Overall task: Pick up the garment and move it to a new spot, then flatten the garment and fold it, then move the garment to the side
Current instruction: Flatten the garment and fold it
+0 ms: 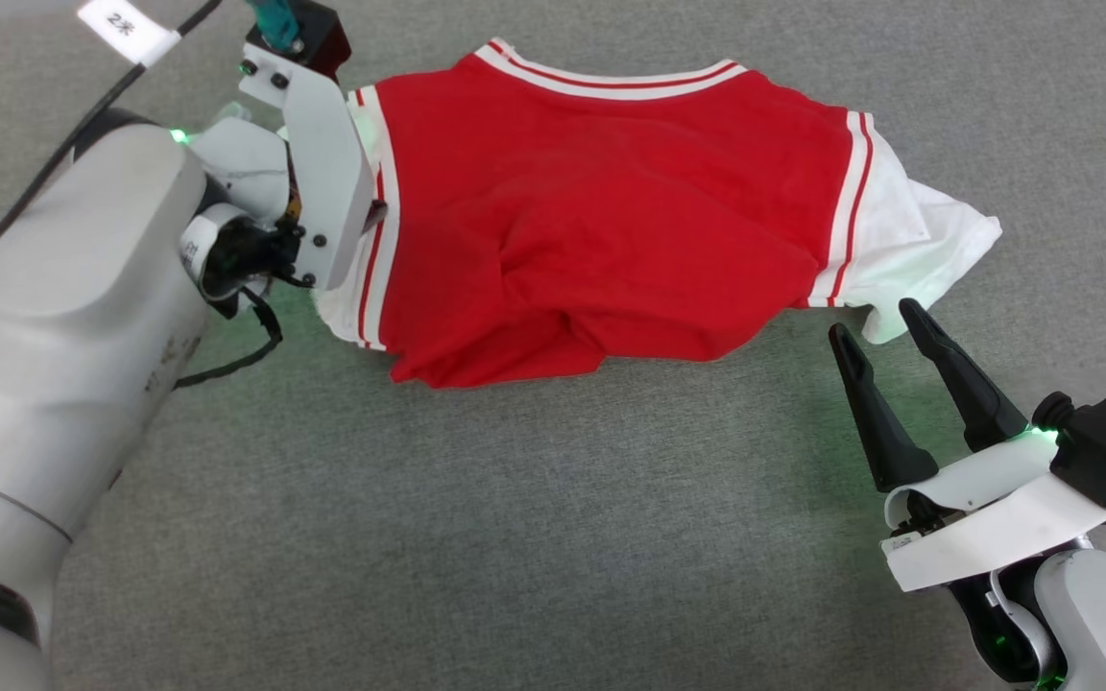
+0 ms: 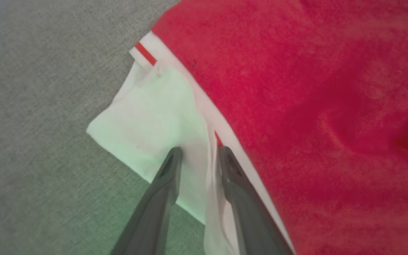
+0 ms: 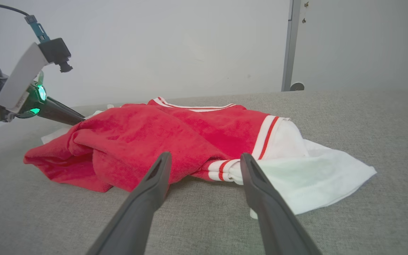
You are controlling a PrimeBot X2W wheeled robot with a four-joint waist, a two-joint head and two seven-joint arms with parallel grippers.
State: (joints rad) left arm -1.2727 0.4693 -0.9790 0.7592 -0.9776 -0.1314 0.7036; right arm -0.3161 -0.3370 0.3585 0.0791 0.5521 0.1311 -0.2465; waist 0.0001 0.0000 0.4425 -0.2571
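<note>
The garment (image 1: 601, 211) lies rumpled on the grey surface (image 1: 534, 537), plain red side up, with white sleeves at both ends; its lettering is hidden. My left gripper (image 2: 199, 154) points down onto the left white sleeve (image 2: 147, 117). Its fingers are narrowed but apart, astride a raised white fold that leans on the right-hand finger (image 2: 239, 187). The wrist mount hides those fingers in the head view. My right gripper (image 1: 875, 321) is open just off the garment's near right edge, beside the right sleeve (image 1: 927, 240). In the right wrist view the right gripper (image 3: 205, 157) frames the striped cuff (image 3: 221, 170).
Grey fabric surface stretches all around the garment, with wide bare room in front of it. A pale wall (image 3: 161, 46) and a grey vertical post (image 3: 288, 46) stand behind the surface's far edge. A black cable (image 1: 54, 163) runs along my left arm.
</note>
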